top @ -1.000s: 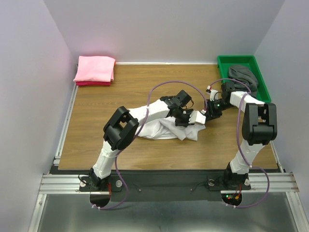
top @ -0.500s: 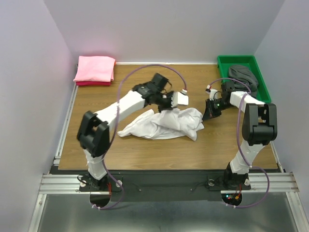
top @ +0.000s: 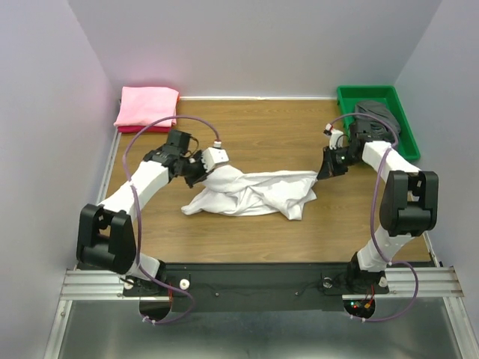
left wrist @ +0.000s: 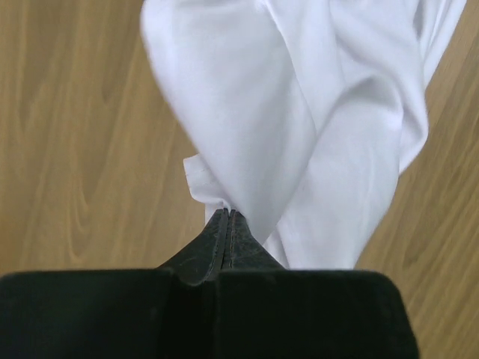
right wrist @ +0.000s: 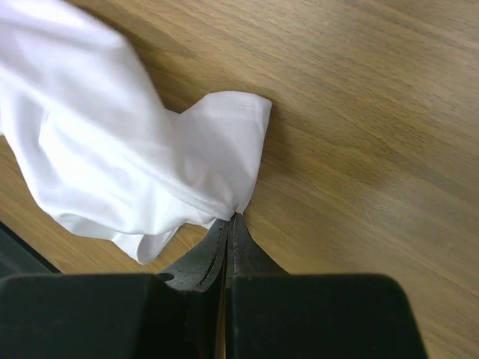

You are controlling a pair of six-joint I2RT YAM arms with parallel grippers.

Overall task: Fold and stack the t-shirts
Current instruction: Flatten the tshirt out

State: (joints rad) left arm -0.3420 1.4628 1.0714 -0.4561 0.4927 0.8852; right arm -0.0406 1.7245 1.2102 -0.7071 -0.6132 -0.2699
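Note:
A crumpled white t-shirt [top: 254,193] lies stretched across the middle of the wooden table. My left gripper [top: 203,169] is shut on its left end; in the left wrist view the closed tips [left wrist: 226,215] pinch the white cloth [left wrist: 299,127]. My right gripper [top: 323,170] is shut on its right end; in the right wrist view the closed tips [right wrist: 230,218] pinch a hemmed corner [right wrist: 224,142]. A folded pink t-shirt [top: 147,106] lies on a red one at the far left corner. A dark grey t-shirt [top: 378,116] lies in the green tray [top: 343,97].
The green tray stands at the far right corner, close behind my right arm. Grey walls enclose the table on three sides. Bare wood [top: 262,134] shows between the white shirt and the back wall.
My left gripper has pulled one end of the white shirt leftward from near the right gripper to the table's left half, stretching the shirt out. The right gripper holds its end almost in place.

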